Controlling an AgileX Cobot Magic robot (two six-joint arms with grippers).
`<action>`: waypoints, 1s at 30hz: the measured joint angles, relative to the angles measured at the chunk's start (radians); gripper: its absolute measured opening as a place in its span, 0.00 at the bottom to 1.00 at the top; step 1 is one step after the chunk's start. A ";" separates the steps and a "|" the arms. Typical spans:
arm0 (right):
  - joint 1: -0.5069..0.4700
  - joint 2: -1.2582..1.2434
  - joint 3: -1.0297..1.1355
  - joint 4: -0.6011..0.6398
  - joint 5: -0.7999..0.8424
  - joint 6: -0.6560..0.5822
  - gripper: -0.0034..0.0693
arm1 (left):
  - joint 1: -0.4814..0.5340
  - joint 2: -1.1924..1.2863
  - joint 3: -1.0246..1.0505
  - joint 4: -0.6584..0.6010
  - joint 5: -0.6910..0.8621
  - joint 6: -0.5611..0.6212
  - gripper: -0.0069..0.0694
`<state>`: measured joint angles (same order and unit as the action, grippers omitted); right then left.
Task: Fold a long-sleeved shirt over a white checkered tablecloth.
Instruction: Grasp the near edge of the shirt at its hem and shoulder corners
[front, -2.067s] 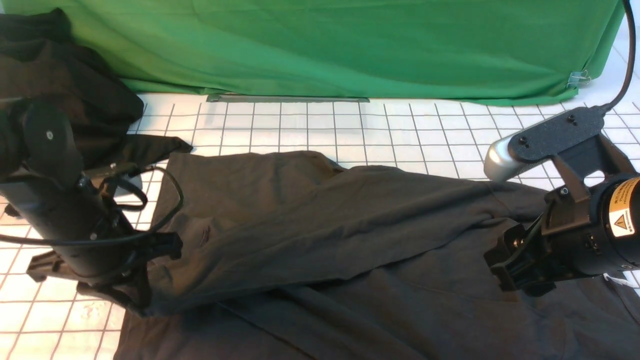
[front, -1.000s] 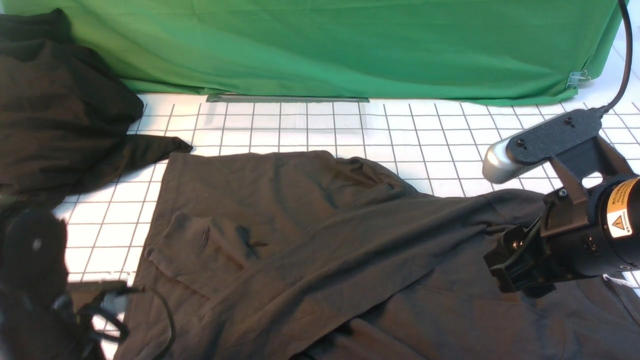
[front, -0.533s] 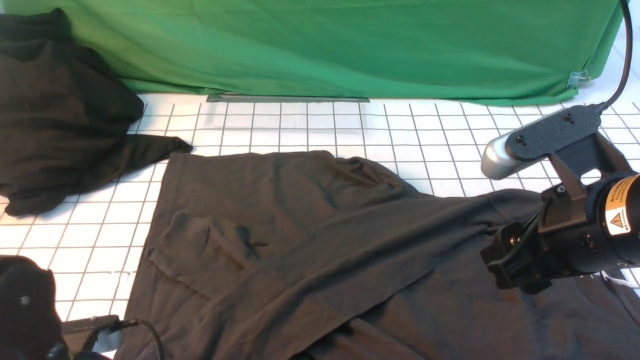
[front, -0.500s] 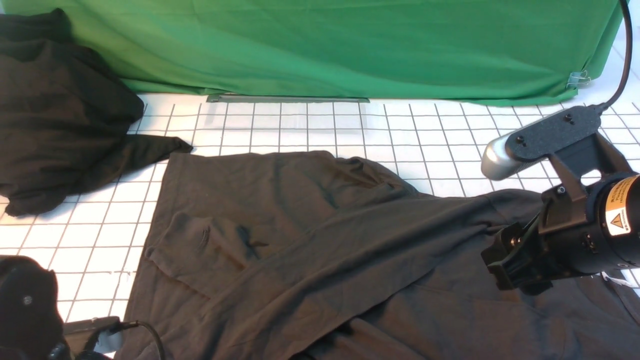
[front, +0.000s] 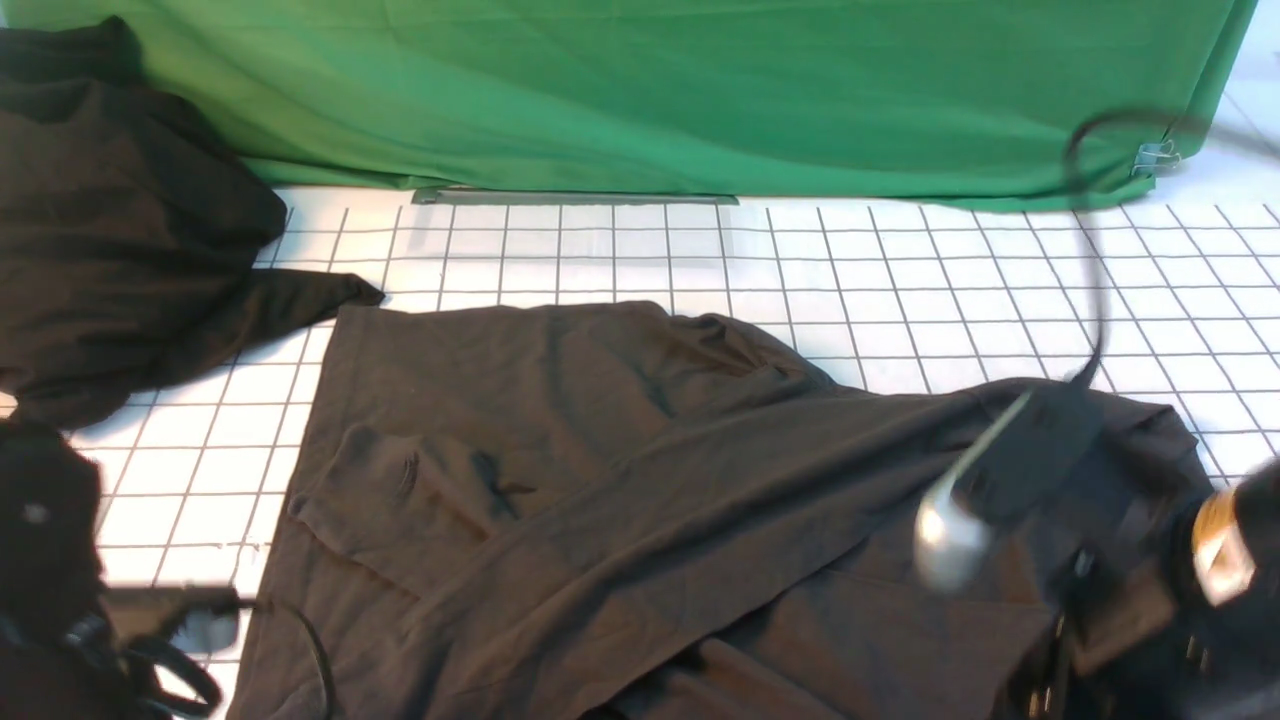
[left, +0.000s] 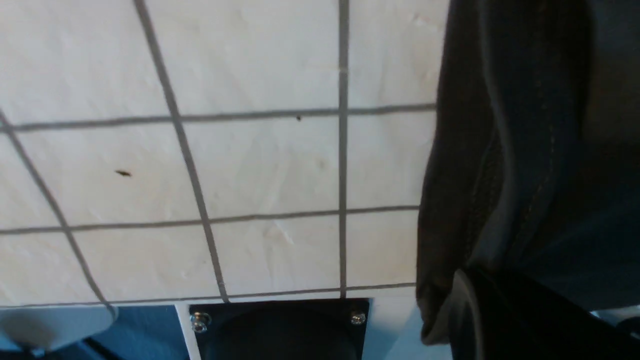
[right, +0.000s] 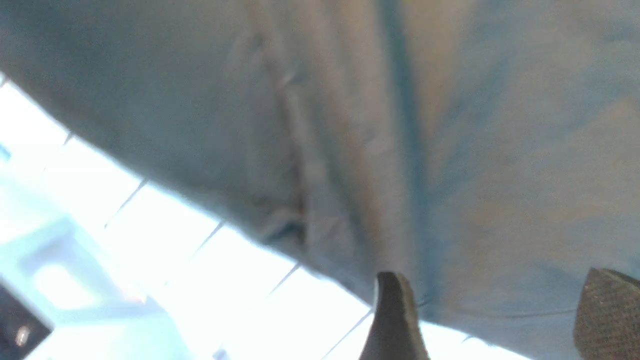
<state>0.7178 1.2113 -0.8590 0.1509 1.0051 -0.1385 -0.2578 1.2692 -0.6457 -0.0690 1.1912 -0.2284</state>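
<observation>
Dark long-sleeved shirt (front: 620, 480) is lying rumpled on white checkered tablecloth (front: 900, 270); left tool (left: 520, 320) is sitting clenched at its hem, right tool (right: 500, 320) is gaping over it.

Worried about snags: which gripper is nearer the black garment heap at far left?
Left. The left gripper is just on the robot's side of the black garment heap; the right gripper is far across the long-sleeved shirt.
</observation>
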 joint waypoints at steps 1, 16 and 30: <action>0.031 0.000 0.027 0.003 -0.005 -0.007 0.67 | 0.000 -0.028 -0.003 0.003 0.006 0.000 0.09; 0.108 0.281 0.186 -0.077 -0.212 0.109 0.71 | 0.000 -0.081 -0.006 0.001 0.017 -0.003 0.09; 0.102 0.173 0.122 -0.191 -0.166 0.167 0.08 | 0.030 -0.066 -0.223 0.038 0.020 -0.003 0.09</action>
<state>0.8193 1.3846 -0.7369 -0.0397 0.8391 0.0287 -0.2281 1.2035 -0.8688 -0.0314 1.2116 -0.2316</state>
